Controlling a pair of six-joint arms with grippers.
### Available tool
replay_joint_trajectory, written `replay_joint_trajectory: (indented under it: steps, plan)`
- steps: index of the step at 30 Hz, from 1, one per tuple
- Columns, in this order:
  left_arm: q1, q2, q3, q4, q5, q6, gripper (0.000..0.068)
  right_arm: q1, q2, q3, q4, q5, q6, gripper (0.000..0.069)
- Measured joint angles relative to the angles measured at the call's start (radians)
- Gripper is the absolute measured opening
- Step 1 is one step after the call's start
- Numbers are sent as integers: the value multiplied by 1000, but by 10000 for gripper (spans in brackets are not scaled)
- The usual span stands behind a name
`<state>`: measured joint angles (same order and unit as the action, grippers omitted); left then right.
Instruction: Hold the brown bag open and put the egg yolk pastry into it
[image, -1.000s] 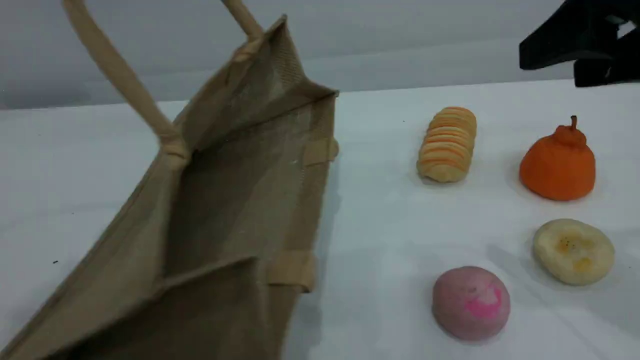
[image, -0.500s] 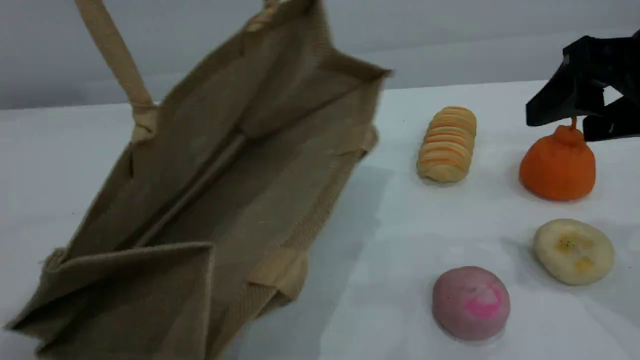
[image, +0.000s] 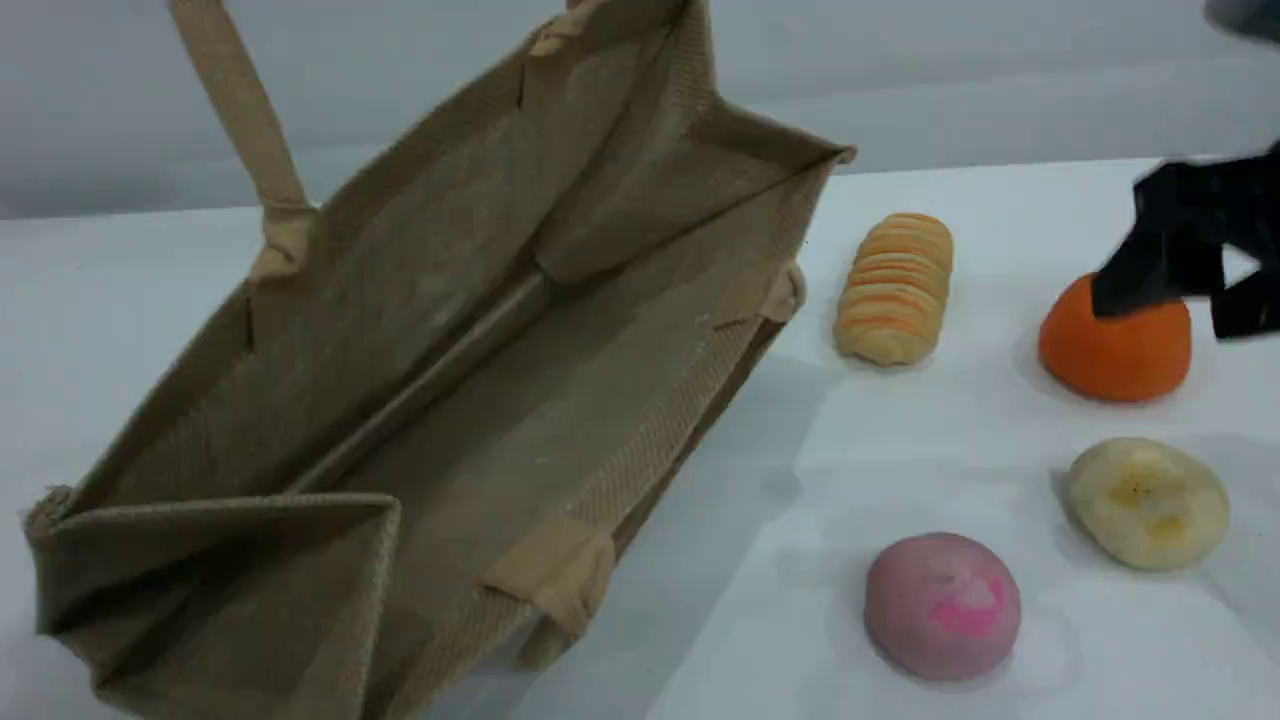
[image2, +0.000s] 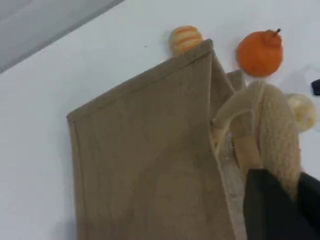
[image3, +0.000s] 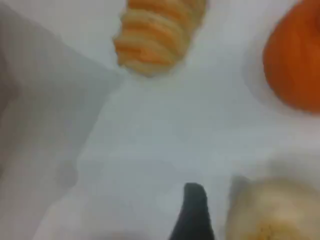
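Pale cream-yellow, round egg yolk pastry lies untouched on the white table at four o'clock. At two o'clock the black right gripper hovers, fingers apart; it should come down straddling the pastry. At nine o'clock the tan jute brown bag gapes, with the left gripper clamped on its beige rope handle.

Brown bag mouth wider, swung rightward; right claw lower, now hiding orange fruit's top.

The grippers are plain matte black, plastic-looking stuff. The right gripper at the far right is two chunky angular slabs, kinda blurry, with a tapered round-tipped fingertip. The left gripper looks blocky, with flat faces.
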<state>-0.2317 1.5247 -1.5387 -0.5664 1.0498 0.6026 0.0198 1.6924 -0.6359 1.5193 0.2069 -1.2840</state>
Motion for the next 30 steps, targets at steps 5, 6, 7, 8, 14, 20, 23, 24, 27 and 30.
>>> replay_joint_trajectory:
  steps: [5,6,7,8,14,20,23,24,27,30]
  plan:
    - [0,7,0,-47,34,50,90,0,77,0,0,-36,-3,512]
    - [0,13,0,-48,46,54,90,0,89,0,0,-55,-3,512]
    - [0,18,0,-48,51,54,90,0,101,0,0,-71,-5,512]
    - [0,23,0,-48,52,54,90,0,109,0,0,-84,-9,512]
    - [0,40,0,-66,30,74,90,0,148,0,0,-122,-20,512]
    - [0,40,0,-66,12,74,90,0,189,0,0,-135,-20,512]
    - [0,40,0,-66,12,74,90,0,212,-14,0,-140,-29,512]
    - [0,40,0,-66,12,74,90,0,219,-24,0,-140,-29,512]
    - [0,40,0,-66,12,74,90,0,245,-57,0,-137,-29,512]
    - [0,40,0,-66,12,74,90,0,272,-72,0,-126,-34,512]
